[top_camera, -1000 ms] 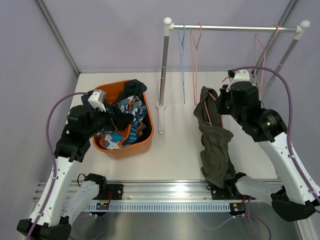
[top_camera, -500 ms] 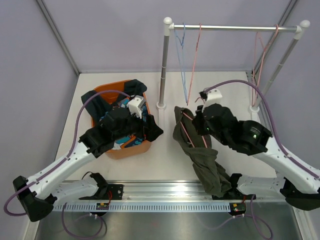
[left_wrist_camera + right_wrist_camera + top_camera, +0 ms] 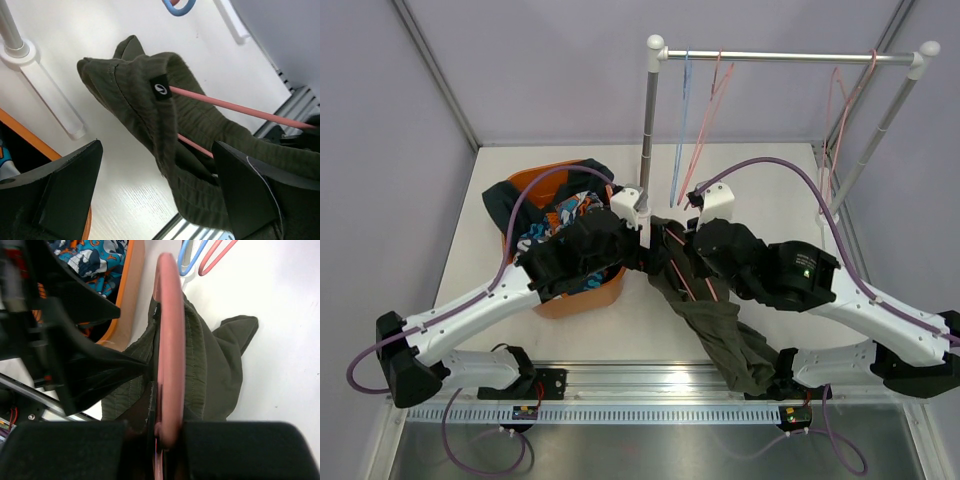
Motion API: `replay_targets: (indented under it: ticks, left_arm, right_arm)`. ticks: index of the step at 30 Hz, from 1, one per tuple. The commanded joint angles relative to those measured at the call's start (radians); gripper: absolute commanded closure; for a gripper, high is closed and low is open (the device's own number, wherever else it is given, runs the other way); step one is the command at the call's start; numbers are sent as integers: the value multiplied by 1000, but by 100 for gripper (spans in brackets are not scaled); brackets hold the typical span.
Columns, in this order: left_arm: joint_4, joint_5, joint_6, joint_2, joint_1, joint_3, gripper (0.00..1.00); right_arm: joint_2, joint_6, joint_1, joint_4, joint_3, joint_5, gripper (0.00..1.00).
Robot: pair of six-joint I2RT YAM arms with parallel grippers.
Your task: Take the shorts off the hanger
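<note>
Shorts (image 3: 200,120): olive, ribbed, w/ pink hanger (image 3: 225,103)

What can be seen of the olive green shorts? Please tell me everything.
The olive green shorts look like soft, ribbed fabric, with a small black label at the waistband. They hang crumpled on a pink hanger, whose bars pass through them. The right gripper is shut on that hanger; the left gripper stands open around the waistband. The lower end trails toward the near edge of the table.
</note>
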Motion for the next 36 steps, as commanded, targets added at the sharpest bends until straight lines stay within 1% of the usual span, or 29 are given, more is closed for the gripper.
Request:
replay_targets:
  ticks: [1, 5, 7, 8, 9, 10, 11, 12, 13, 14, 15, 18, 21, 22, 24, 28, 31, 34, 36]
  left_arm:
    - [54, -89, 3, 20, -14, 31, 5]
    - [54, -118, 3, 44, -20, 33, 9]
    - [51, -129, 6, 57, -22, 36, 18]
    - [51, -132, 5, 58, -22, 37, 24]
    - [47, -135, 5, 61, -22, 41, 43]
    - [45, -146, 2, 63, -22, 44, 56]
    - [44, -155, 2, 61, -23, 45, 68]
    - [39, -164, 2, 61, -23, 48, 76]
    - [34, -187, 5, 64, -23, 57, 91]
    - [28, -205, 8, 67, -22, 64, 98]
    - [14, -236, 11, 72, -22, 71, 100]
    - [4, -299, 12, 81, -22, 90, 100]
    - [-9, -391, 5, 89, -22, 114, 100]
    - [-15, -444, 3, 93, -20, 122, 100]
    - [-45, -484, 8, 112, -11, 149, 100]
    - [-67, -471, -3, 141, 61, 163, 100]
    - [-52, -428, 8, 168, 80, 160, 100]
    - [-75, -436, -3, 224, 87, 188, 100]
    - [-73, -416, -12, 238, 95, 192, 100]
  right_arm:
    - [8, 27, 26, 21, 63, 63, 100]
    - [13, 27, 39, 17, 72, 75, 100]
    - [10, 26, 40, 21, 72, 75, 100]
    - [10, 24, 42, 23, 72, 78, 100]
    - [10, 24, 45, 23, 72, 80, 100]
    - [10, 24, 46, 20, 72, 78, 100]
    - [11, 24, 46, 18, 73, 81, 100]
    - [11, 26, 49, 15, 72, 80, 100]
    - [10, 24, 51, 18, 72, 78, 100]
    - [8, 23, 52, 20, 72, 75, 100]
    - [8, 21, 60, 20, 73, 75, 100]
    - [13, 16, 66, 21, 79, 71, 100]
    - [17, 16, 82, 4, 86, 71, 100]
    - [17, 16, 86, -3, 84, 72, 100]
    - [6, 18, 100, -13, 84, 83, 100]
    - [-30, 27, 120, -19, 75, 95, 100]
    - [-53, 26, 131, -10, 64, 95, 100]
    - [-56, 18, 144, -6, 63, 92, 100]
    - [-50, 18, 151, -10, 67, 98, 100]
